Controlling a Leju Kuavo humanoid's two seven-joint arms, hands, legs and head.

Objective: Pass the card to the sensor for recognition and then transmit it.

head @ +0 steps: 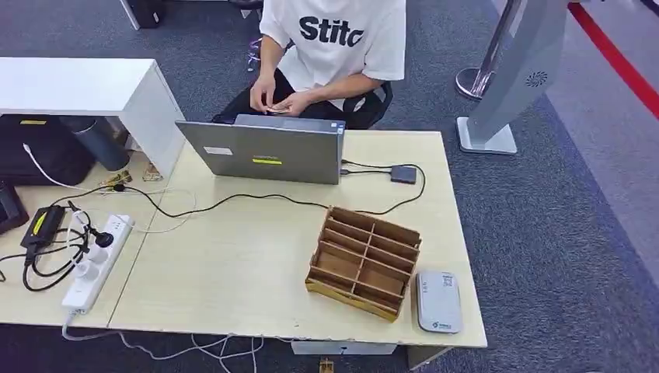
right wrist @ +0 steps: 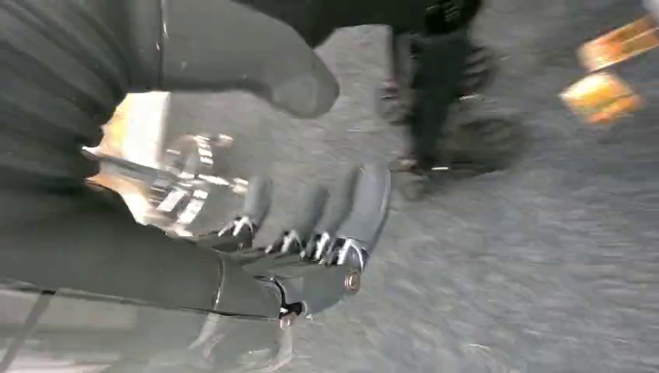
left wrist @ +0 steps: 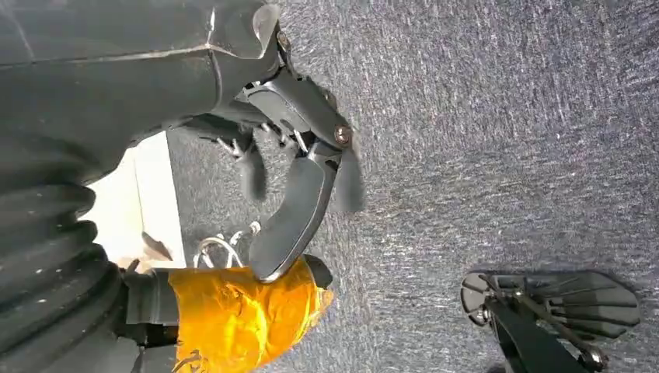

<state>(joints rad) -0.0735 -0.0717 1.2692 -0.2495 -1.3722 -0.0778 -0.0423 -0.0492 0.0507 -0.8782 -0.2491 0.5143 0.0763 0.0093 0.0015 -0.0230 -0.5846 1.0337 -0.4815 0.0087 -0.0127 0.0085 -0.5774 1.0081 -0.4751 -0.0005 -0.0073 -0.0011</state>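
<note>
Hanging over grey carpet, the left hand (left wrist: 291,167) holds nothing, its fingers loosely apart in the left wrist view. The right hand (right wrist: 311,233) also hangs above the carpet, blurred, fingers curled and empty. On the table (head: 233,264) a grey card sensor (head: 438,301) lies just beside a wooden divided box (head: 364,262). Behind them stands a laptop (head: 264,149). A seated person (head: 334,47) beyond the table holds something small in both hands; whether it is the card cannot be told.
</note>
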